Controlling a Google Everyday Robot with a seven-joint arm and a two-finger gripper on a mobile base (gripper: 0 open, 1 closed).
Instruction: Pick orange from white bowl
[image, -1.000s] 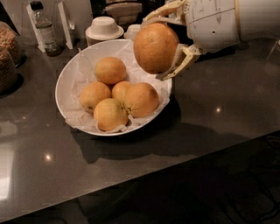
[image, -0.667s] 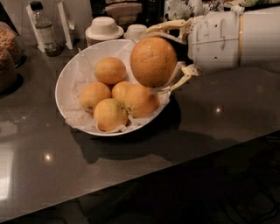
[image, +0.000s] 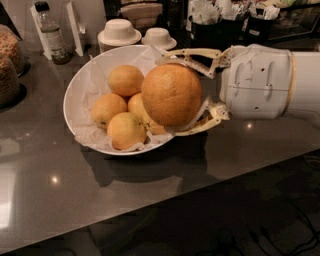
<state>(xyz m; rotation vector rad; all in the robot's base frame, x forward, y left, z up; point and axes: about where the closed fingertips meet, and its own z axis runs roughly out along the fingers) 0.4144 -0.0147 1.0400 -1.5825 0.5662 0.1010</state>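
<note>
My gripper (image: 176, 94) comes in from the right and is shut on a large deep-orange orange (image: 171, 94), one finger (image: 192, 52) above it and one below. It holds the fruit in the air over the right side of the white bowl (image: 75, 95), which is lined with crinkled white paper. Several smaller, yellower oranges (image: 125, 80) lie in the bowl, one partly hidden behind the held fruit. The white arm housing (image: 257, 82) extends to the right edge.
The bowl sits on a dark grey counter (image: 100, 190) whose front edge runs diagonally across the lower part. Behind stand two upturned white dishes (image: 119, 32), a bottle (image: 50, 35), dark cups with packets (image: 220, 22), and a jar (image: 7, 65) at far left.
The gripper, still holding the orange, has come nearer the camera, so the fruit looks bigger and covers more of the bowl's right side. The bowl's oranges have not moved.
</note>
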